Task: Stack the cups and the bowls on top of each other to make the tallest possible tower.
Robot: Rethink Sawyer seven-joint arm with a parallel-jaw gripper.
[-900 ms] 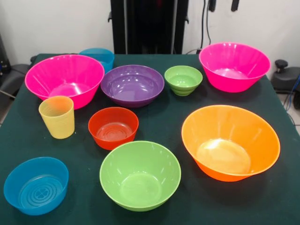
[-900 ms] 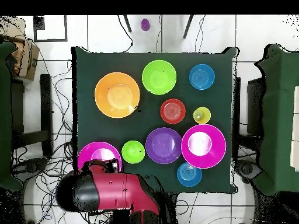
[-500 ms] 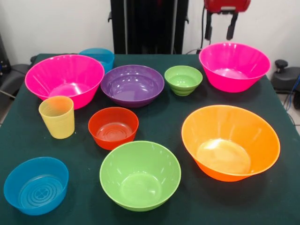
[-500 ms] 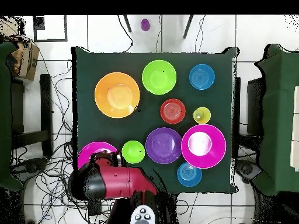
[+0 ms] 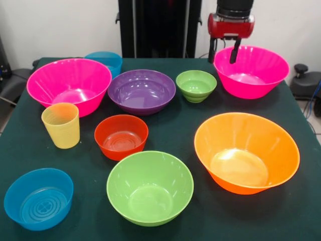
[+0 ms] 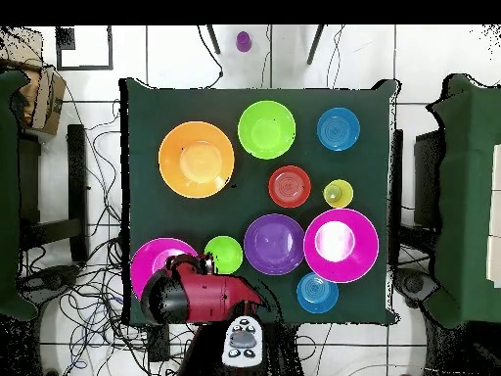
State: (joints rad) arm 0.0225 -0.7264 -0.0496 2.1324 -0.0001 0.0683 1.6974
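Your tool (image 5: pixel 222 54) has dropped lower, fingers spread and empty, straddling the pink bowl's (image 5: pixel 253 71) left rim, likely to pinch that wall.

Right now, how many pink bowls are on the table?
2. One pink bowl sits at the far left of the front view, beside the purple bowl. The other pink bowl sits far right, with the gripper at its rim. None look hidden.

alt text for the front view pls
A robot gripper hangs open over the rim of a pink bowl at the back of a green table. Nine bowls and a yellow cup stand apart, nothing stacked.
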